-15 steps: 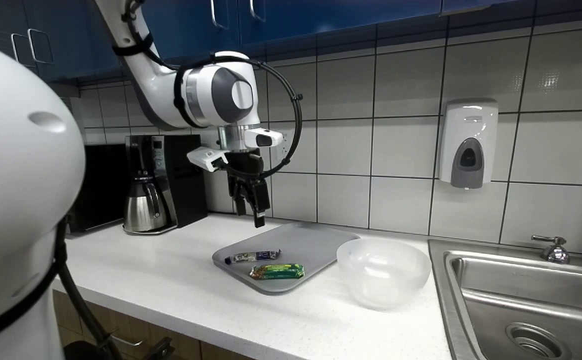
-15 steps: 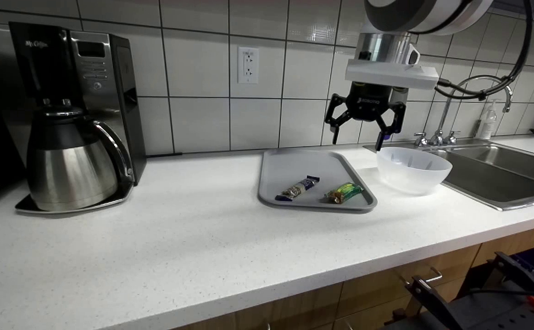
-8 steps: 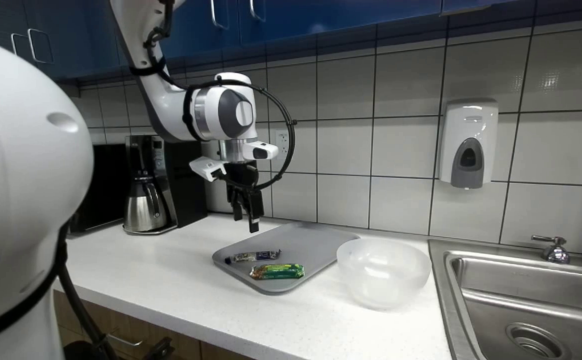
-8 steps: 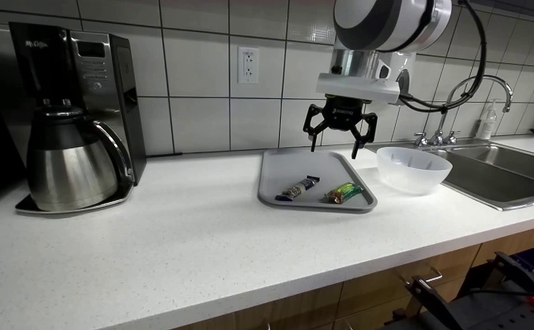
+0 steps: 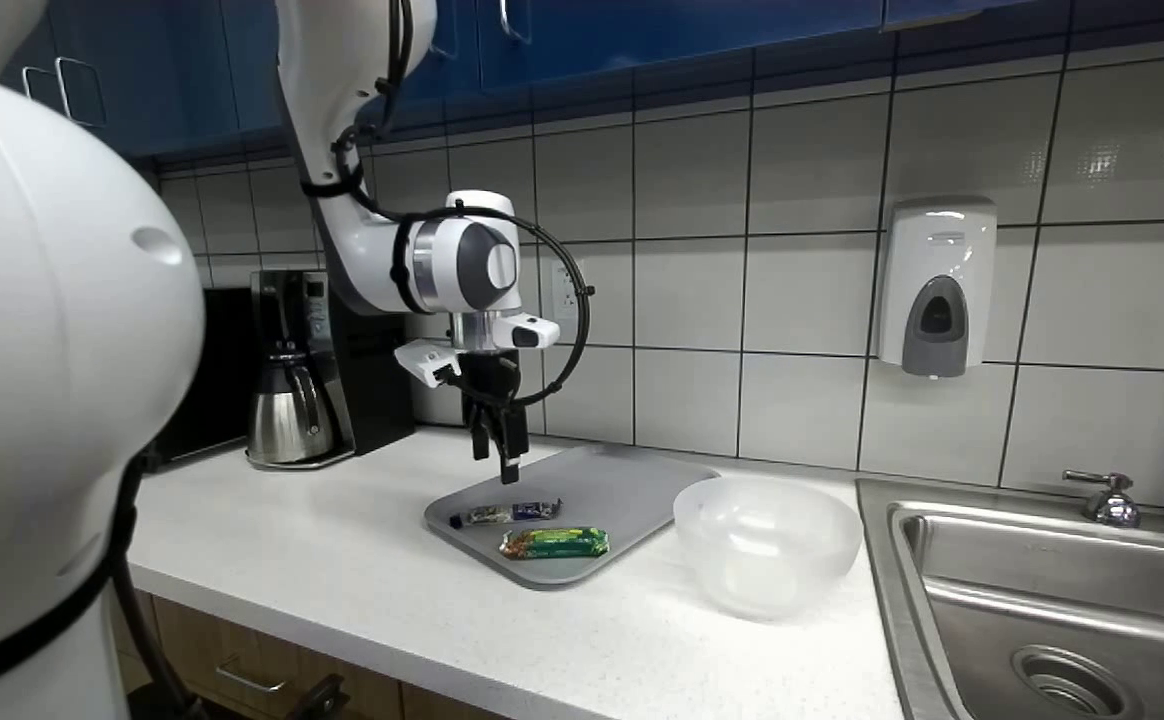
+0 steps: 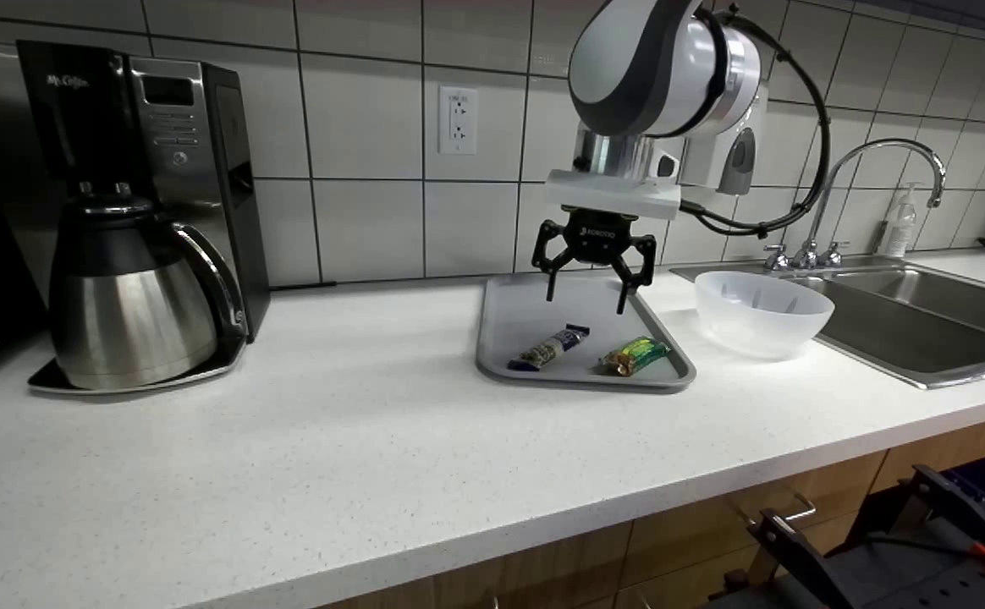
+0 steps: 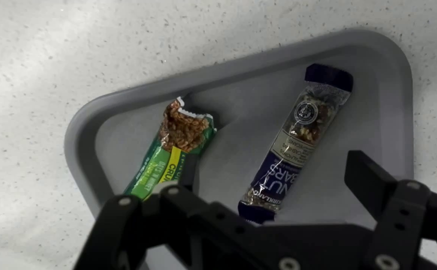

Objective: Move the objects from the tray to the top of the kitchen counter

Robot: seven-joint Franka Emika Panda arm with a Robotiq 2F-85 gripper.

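Observation:
A slim nut bar with dark blue ends [image 5: 507, 513] and a green granola bar [image 5: 554, 543] lie flat on the grey tray [image 5: 632, 480]. Both bars also show in an exterior view, the nut bar [image 6: 549, 348] left of the green bar [image 6: 635, 355]. The tray rests on the white kitchen counter [image 6: 332, 440]. My gripper [image 6: 586, 304] is open and empty, pointing down above the tray. In the wrist view the nut bar [image 7: 293, 146] lies between the open fingers. One finger hides part of the green bar [image 7: 143, 176].
A white translucent bowl [image 5: 767, 560] stands beside the tray, between it and the steel sink [image 6: 907, 326]. A coffee maker with a steel carafe [image 6: 133, 296] stands at the far left. A tiled wall [image 5: 687, 400] runs behind the counter.
My gripper has come down and, in an exterior view, moved left from near the bowl to over the tray. It stays open. The bars, tray and bowl have not moved.

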